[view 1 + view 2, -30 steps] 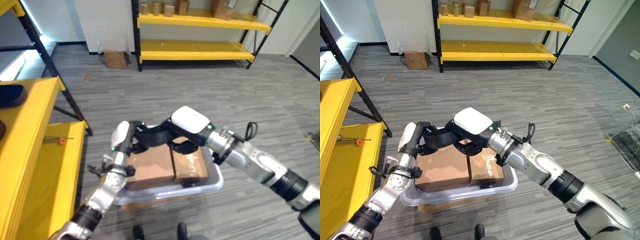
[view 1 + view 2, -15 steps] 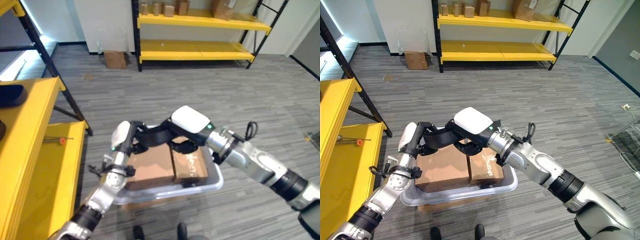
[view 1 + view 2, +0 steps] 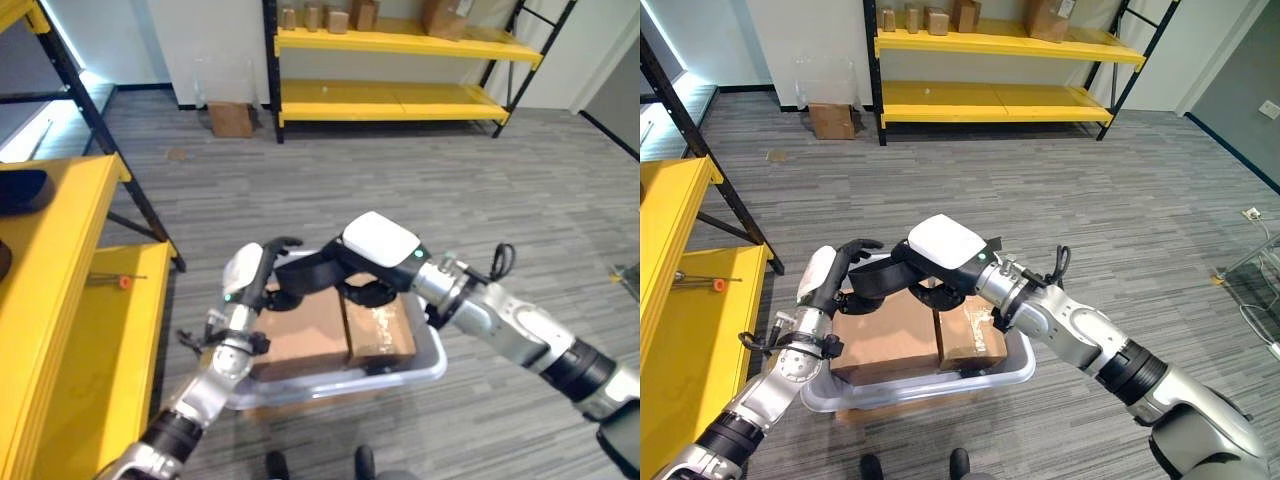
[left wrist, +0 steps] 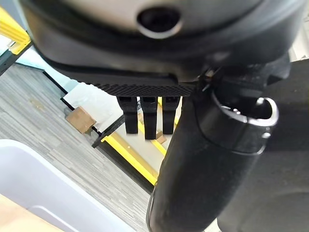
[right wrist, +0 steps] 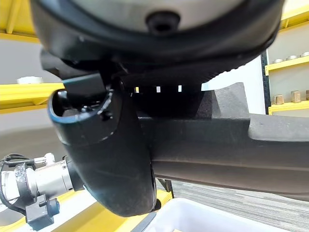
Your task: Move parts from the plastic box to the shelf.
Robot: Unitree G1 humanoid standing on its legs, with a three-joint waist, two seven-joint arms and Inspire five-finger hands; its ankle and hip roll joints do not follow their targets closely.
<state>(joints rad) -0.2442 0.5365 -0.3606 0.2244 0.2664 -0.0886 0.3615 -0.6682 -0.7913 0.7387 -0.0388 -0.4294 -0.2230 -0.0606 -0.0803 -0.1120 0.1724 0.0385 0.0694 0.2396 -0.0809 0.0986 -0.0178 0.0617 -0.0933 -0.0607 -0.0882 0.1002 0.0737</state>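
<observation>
A clear plastic box sits low in front of me with two brown cardboard boxes inside. Above them a long black part hangs level. My right hand, white-covered on its back, is shut on the part's right end; the right wrist view has its thumb curled against the black part. My left hand is at the part's left end, opening, its fingers still half bent and raised off the part.
A yellow shelf stands close on my left, with an orange-handled tool on its lower level. Across the grey floor a second yellow rack holds small boxes, and a cardboard box rests beside it.
My left hand's fingers have partly uncurled and lifted off the black part's left end. The right hand and the part have stayed where they were.
</observation>
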